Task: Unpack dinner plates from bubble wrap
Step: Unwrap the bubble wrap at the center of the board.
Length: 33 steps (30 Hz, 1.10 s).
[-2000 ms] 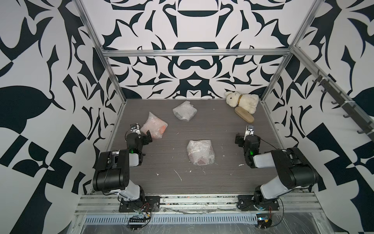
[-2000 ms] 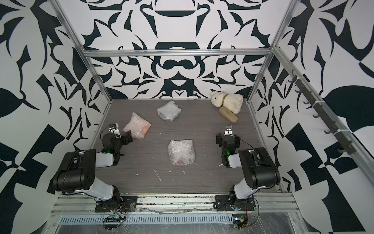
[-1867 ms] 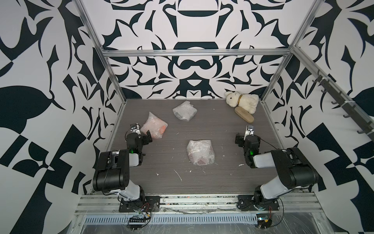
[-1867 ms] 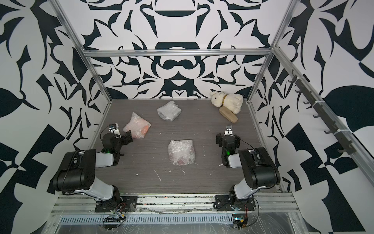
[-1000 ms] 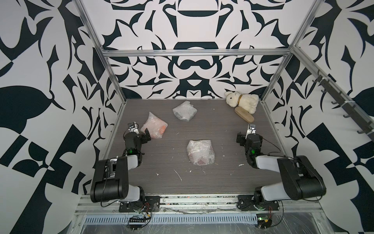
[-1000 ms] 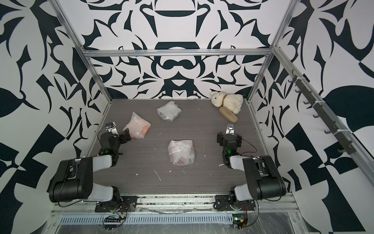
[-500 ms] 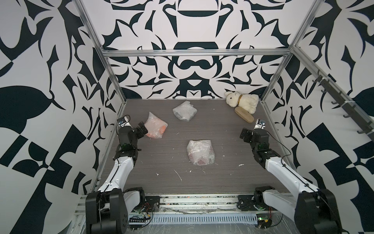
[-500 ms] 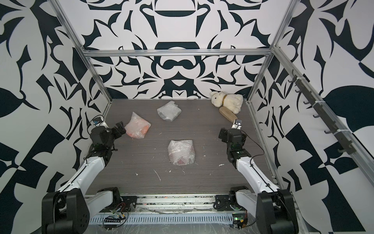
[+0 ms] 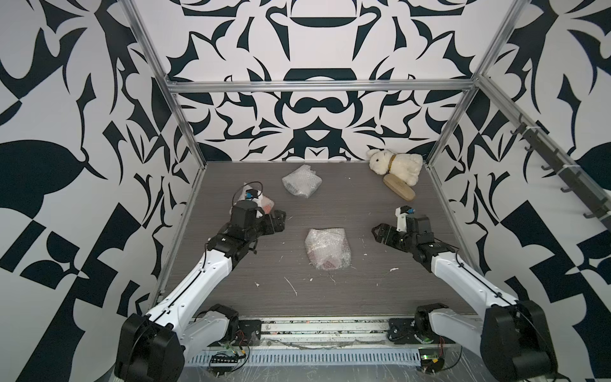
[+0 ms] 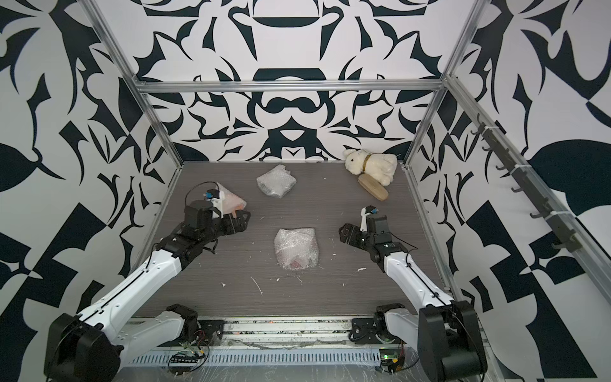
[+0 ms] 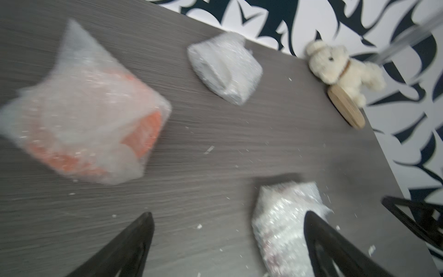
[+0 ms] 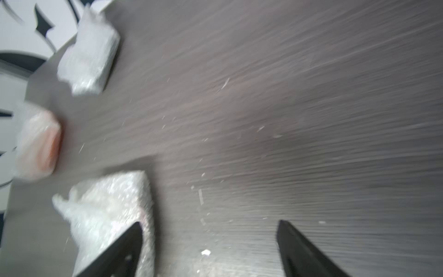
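Both arms have unfolded from their tucked pose by the near rail [image 9: 314, 328] and now reach out over the table [image 9: 363, 205]. My left gripper [image 9: 279, 219] hovers just beside the left bundle [image 10: 233, 198], jaws spread wide with nothing between them; my right gripper [image 9: 377, 231] hangs to the right of the middle bundle [image 9: 327, 248], jaws likewise apart and empty, clear of the wrap. I count three bundles of bubble wrap, none opened, all lying where they did before. Nearest, at the table's centre, the middle bundle is clear and whitish, crumpled into a rough square, with a reddish tint showing through at its near edge. Farther back on the left, the left bundle tapers to a point at its far end, and through it I plainly see the orange plate [image 11: 148, 129]. Farther still, near the centre, the far bundle [image 9: 301, 181] is cloudy white; I cannot tell what it holds. At the far right corner one white plush toy [image 9: 396, 163] lies with one tan wooden brush [image 9: 398, 187] against its near side.
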Tool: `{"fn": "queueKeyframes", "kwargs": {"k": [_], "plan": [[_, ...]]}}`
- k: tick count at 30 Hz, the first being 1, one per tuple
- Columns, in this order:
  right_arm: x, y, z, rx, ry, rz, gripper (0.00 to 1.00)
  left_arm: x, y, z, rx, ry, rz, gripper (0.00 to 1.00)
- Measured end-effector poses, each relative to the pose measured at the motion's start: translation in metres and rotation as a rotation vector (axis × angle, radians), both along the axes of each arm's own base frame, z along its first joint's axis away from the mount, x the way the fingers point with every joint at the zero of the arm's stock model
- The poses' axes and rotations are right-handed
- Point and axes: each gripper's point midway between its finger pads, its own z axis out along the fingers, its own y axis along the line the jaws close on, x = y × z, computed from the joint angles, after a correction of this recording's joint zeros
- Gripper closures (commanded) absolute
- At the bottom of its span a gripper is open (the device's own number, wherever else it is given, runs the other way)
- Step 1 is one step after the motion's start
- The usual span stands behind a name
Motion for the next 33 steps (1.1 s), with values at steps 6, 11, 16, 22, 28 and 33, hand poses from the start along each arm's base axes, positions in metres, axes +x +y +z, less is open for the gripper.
{"fn": "queueKeyframes", "kwargs": {"k": [6,11,16,22,28,33], "plan": [[-0.02,0.036,-0.013,0.092,0.056,0.11,0.21,-0.019,-0.06,0.003,0.047,0.033,-0.174,0.01],[-0.031,0.054,-0.027,0.166,0.104,0.151,0.34,-0.033,-0.1,-0.006,0.102,0.062,-0.297,0.01],[-0.036,0.075,-0.046,0.208,0.176,0.197,0.48,-0.041,-0.127,-0.025,0.152,0.105,-0.378,0.05],[-0.039,0.1,-0.057,0.253,0.202,0.253,0.51,-0.047,-0.142,-0.037,0.189,0.14,-0.432,0.14],[-0.038,0.111,-0.057,0.27,0.193,0.274,0.51,-0.05,-0.15,-0.044,0.196,0.164,-0.464,0.2],[-0.04,0.122,-0.058,0.278,0.194,0.297,0.55,-0.056,-0.156,-0.052,0.209,0.192,-0.502,0.27]]}}
